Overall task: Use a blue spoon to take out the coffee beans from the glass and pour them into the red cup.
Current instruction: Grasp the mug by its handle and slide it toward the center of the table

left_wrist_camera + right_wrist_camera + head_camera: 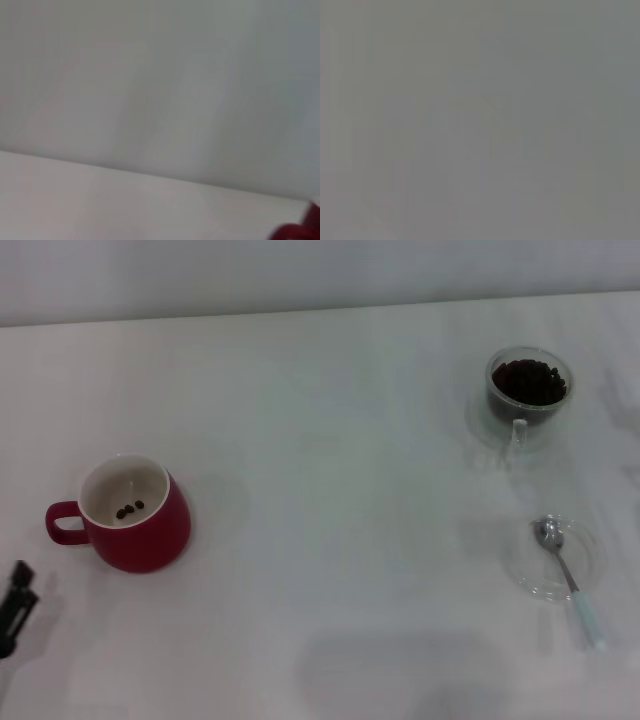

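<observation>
While the left hand (15, 600) is sitting low at the table's near-left edge, only a dark bit of it is showing in the head view, so can't tell whether it's open or closed; nothing is visibly in it. Right hand isn't showing anywhere; right wrist view is giving just flat grey w/ nothing readable.

Red cup (135, 515) is standing upright on the white table (320, 440), left side, handle pointing toward the robot's left, just beyond and to the right of the left hand. A few coffee beans (128, 510) are lying on its white bottom. A sliver of the red cup (305, 227) is also peeking into a corner of the left wrist view; rest of that view is showing blank table and wall.

Glass (528, 390) is standing far right, well apart from the cup, w/ a dark heap of beans filling it and its clear handle facing the robot. Nearer the robot on the same side, blue spoon (568, 575) is resting on a clear saucer (525, 565): metal bowl lying inside the saucer, pale handle sticking out over the rim toward the near-right.
</observation>
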Tool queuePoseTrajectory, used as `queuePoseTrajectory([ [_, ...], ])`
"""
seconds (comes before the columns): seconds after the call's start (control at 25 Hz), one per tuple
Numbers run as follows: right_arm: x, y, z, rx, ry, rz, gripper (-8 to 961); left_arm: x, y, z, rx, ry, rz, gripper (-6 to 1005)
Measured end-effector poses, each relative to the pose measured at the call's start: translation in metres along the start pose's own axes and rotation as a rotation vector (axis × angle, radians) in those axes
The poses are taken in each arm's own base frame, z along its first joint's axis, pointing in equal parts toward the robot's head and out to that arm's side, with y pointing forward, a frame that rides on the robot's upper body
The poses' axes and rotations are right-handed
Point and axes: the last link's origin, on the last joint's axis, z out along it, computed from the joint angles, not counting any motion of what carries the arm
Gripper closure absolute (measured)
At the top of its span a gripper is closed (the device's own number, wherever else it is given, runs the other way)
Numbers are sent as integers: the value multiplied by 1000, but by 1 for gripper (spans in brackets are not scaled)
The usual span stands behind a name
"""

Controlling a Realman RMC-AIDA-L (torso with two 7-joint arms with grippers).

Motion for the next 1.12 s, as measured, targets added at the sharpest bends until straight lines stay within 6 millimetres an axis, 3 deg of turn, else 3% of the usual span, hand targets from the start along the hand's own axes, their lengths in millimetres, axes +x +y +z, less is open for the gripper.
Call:
queuePoseTrajectory([
  [0.48, -1, 4, 4, -9, -7, 4, 98, 2, 8, 44, -84, -70, 55, 117],
  [1.12, -1, 3, 4, -7, -6, 5, 99, 7, 9, 58, -100, -76, 74, 119],
])
